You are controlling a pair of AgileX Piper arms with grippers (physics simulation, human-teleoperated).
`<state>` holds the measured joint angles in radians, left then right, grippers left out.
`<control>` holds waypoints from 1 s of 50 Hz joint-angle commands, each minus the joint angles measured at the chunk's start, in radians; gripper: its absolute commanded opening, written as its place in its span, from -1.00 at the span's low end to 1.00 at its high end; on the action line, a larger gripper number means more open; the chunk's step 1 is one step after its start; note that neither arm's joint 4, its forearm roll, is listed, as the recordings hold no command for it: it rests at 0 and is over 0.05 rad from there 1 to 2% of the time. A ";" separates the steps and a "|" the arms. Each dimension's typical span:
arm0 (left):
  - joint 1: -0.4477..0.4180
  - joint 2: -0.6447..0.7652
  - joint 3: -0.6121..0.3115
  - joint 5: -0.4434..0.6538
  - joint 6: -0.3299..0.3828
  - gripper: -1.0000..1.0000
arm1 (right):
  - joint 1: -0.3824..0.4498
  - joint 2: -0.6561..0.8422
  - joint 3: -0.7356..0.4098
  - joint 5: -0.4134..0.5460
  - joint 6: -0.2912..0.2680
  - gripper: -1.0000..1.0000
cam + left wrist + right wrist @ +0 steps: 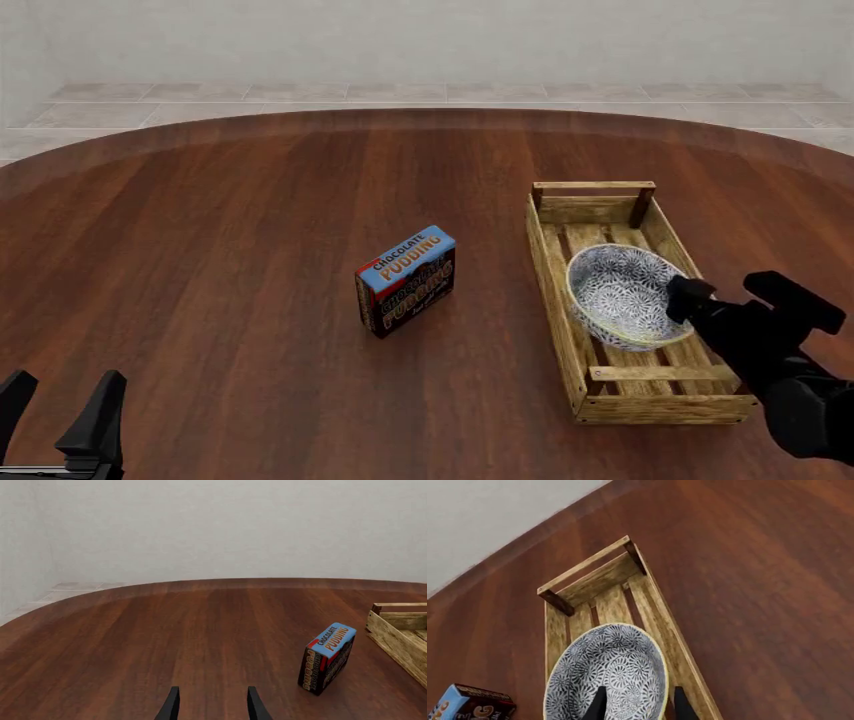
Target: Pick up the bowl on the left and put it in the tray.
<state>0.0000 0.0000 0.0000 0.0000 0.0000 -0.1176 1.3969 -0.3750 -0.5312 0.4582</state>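
Tilting inside the tray (557,262), the bowl (622,293) leans on the slats, its patterned face turned toward the pudding box (406,280) at mid-counter. The right gripper (721,296) sits at the bowl's rim with its fingers straddling it, seemingly grasping it to lower it; whether it has let go is unclear. Near the counter's front left edge, the left gripper (60,398) waits released and empty.

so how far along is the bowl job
Nearly done, by the look of it. The bowl is already over the tray, tilted between its side slats. The right gripper straddles the bowl's rim, fingers either side. Left: let go and back away. The left gripper is open and idle near the table edge.
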 commanded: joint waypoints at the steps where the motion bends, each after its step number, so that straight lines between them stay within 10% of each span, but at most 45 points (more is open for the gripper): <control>1: 0.000 0.000 0.000 0.000 0.000 1.00 | 0.002 -0.007 -0.002 0.006 -0.007 1.00; 3: 0.000 0.000 0.000 0.000 0.000 1.00 | 0.002 -0.007 -0.002 0.006 -0.007 1.00; 4: 0.000 0.000 0.000 0.000 0.000 1.00 | 0.002 -0.008 -0.002 0.007 -0.007 -1.00; 50: 0.000 0.000 0.000 0.000 0.000 1.00 | -0.003 -0.256 0.004 0.138 -0.055 -1.00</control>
<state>0.0000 0.0000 0.0000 0.0000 0.0000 -0.1197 1.1933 -0.3739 -0.4204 0.4143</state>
